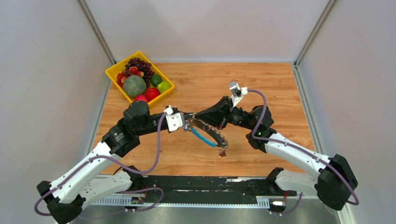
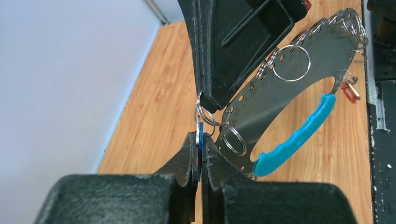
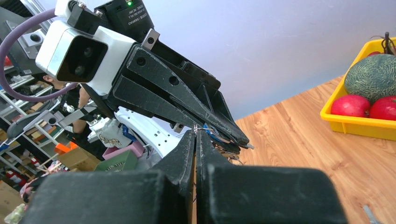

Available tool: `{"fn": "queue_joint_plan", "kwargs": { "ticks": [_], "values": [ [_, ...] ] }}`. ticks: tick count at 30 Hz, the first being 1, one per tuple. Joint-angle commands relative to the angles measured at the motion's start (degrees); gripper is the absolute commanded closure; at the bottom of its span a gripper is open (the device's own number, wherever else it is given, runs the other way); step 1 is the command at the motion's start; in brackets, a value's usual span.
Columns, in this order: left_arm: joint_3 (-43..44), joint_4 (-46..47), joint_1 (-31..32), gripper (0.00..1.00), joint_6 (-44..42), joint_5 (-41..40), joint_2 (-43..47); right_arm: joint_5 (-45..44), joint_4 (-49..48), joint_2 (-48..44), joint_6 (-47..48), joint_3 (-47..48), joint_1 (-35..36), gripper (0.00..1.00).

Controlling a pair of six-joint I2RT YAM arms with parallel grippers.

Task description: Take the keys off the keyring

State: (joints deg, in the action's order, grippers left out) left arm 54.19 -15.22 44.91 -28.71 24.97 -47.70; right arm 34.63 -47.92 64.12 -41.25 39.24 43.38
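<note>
Above the middle of the worktop [image 1: 266, 93], a little nearer the near edge than the far one, the two tools meet tip to tip. The left gripper [image 2: 200, 142] is pinched fully together on a blue-headed key [image 2: 200, 135], which stands edge-on between its pads. The right gripper [image 3: 196, 134] is closed to a hairline on a thin split ring [image 2: 204, 111] at the end of the keyring [image 2: 275, 93]. The keyring is a dark crescent plate with punched holes, a row of wire rings and a blue grip [image 2: 296, 137]. It hangs from that pinch and trails toward the near right, with a red-headed key [image 2: 348, 91] at its far end. Whether that end touches the wood I cannot tell. Bare board runs from the grippers to the far edge and the right edge. A yellow tray [image 1: 112, 74] of fruit fills the far left corner, its near corner partly hidden from above by the left arm.
</note>
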Motion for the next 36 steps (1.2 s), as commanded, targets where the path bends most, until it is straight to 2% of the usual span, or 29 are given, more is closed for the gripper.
{"fn": "queue_joint_plan", "kwargs": {
  "ticks": [1, 10, 17, 21, 28, 36],
  "values": [
    [-0.7, -0.2, 0.7, 1.00, -1.9, 1.9, 0.3, -3.1, -6.6, 0.8, -3.3, 2.2, 0.2, 1.00],
    [-0.7, -1.0, 2.4, 1.00, -3.6, -0.6, -0.2, -5.2, -5.4, 2.3, -5.6, 2.5, 0.2, 1.00],
    [-0.1, -2.8, 4.2, 1.00, -5.4, -7.6, -1.6, -10.0, -6.5, 2.0, -8.9, 0.6, 0.2, 1.00],
    [0.8, -5.4, 7.5, 1.00, -8.5, -13.6, -3.6, -11.2, -5.7, 2.2, -9.4, 0.3, 0.2, 1.00],
    [2.3, -7.6, 9.9, 1.00, -8.7, -20.5, -6.4, -6.4, -5.3, 3.2, -9.5, 2.4, 0.2, 1.00],
    [1.5, -6.2, 9.9, 1.00, -7.7, -18.8, -5.3, -4.7, -3.7, 0.4, -9.5, 1.3, 0.2, 1.00]
  ]
}}
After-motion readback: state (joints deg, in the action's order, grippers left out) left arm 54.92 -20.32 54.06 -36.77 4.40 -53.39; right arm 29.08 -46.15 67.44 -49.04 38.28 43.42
